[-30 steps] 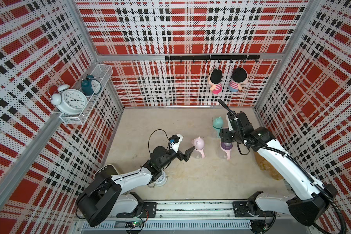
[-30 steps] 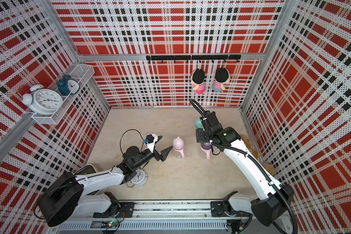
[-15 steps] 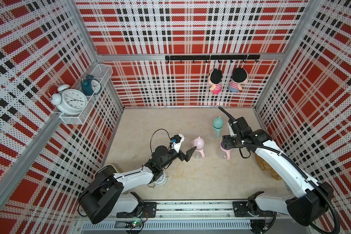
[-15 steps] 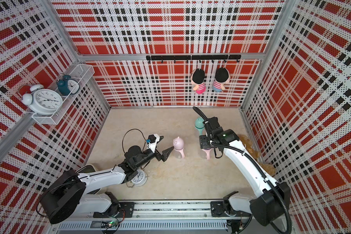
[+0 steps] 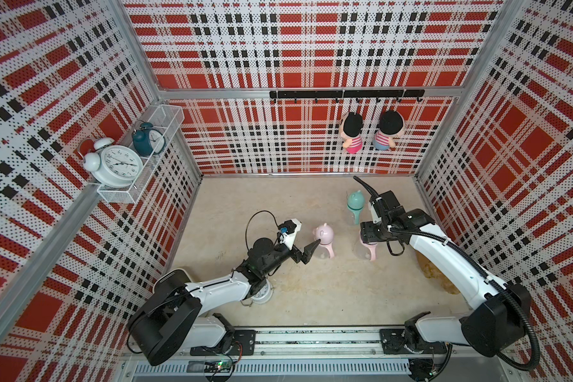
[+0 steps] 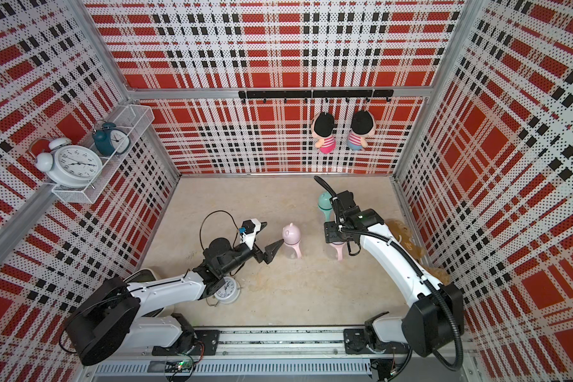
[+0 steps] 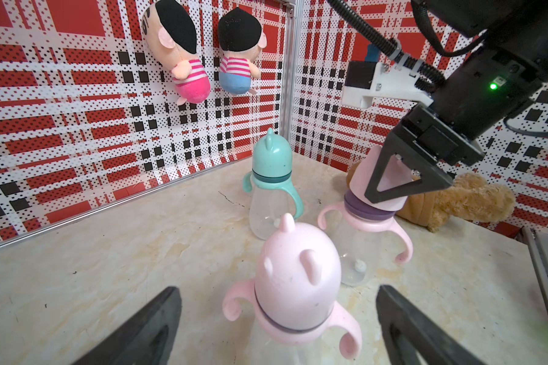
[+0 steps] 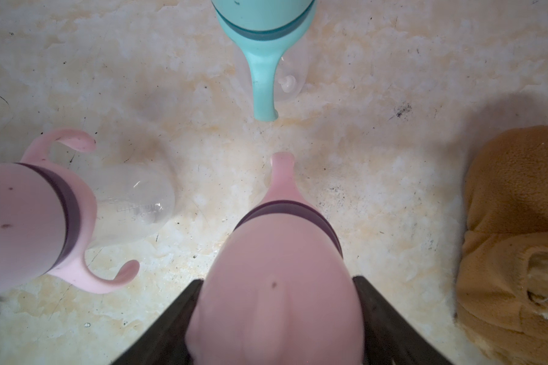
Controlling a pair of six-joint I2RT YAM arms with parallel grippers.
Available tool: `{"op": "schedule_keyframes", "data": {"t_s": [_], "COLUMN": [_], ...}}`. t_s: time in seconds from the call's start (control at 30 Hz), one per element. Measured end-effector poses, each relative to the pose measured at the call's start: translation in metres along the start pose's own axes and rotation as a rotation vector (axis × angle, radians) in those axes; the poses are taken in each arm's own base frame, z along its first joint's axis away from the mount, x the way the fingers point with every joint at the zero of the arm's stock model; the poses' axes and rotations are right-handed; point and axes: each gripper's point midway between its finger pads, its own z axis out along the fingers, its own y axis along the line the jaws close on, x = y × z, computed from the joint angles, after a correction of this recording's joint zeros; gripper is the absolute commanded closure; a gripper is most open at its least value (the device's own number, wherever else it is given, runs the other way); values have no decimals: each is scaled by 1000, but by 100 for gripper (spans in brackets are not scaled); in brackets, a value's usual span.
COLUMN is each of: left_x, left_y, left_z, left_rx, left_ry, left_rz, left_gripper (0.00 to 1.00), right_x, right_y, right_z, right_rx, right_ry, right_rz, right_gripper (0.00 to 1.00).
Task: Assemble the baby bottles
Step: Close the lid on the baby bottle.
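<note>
Right gripper (image 8: 277,284) clasps the likely light, slick, rigid dome cap (image 7: 366,177) by its sides atop the pink bottle (image 7: 356,249) nearest the surface's (image 5: 311,297) right edge, while the left gripper (image 7: 277,292) gapes open before the 2nd pink bottle (image 7: 298,275) at mid-surface.

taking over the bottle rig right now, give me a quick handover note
Left gripper: open, facing the first pink bottle, not touching it.
Right gripper: fingers closed on the cap of the second pink bottle.
Things: all three bottles stand upright with caps on, the teal bottle farthest back.
Done: the teal and first pink bottles look assembled.
Left: probably check that the second cap is seated, let go, then draw both arms back.
</note>
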Motion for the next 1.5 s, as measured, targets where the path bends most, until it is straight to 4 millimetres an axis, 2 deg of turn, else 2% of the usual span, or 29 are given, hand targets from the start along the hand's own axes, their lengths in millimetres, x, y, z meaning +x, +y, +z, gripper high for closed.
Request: {"op": "schedule_keyframes", "data": {"t_s": [0.5, 1.03, 1.5], "left_x": [3, 3, 5], "left_y": [0, 0, 1], "left_z": [1, 1, 1], "left_rx": [0, -1, -1], "left_ry": [7, 8, 12], "left_rz": [8, 10, 10], "left_gripper": [2, 2, 2], "right_x": [2, -8, -6], "right_y": [-3, -2, -2], "right_z": [10, 3, 8], "right_rx": [4, -4, 1], "right_ry": [28, 6, 23], "right_rz": [11, 14, 12], "right_gripper": [25, 26, 26]}}
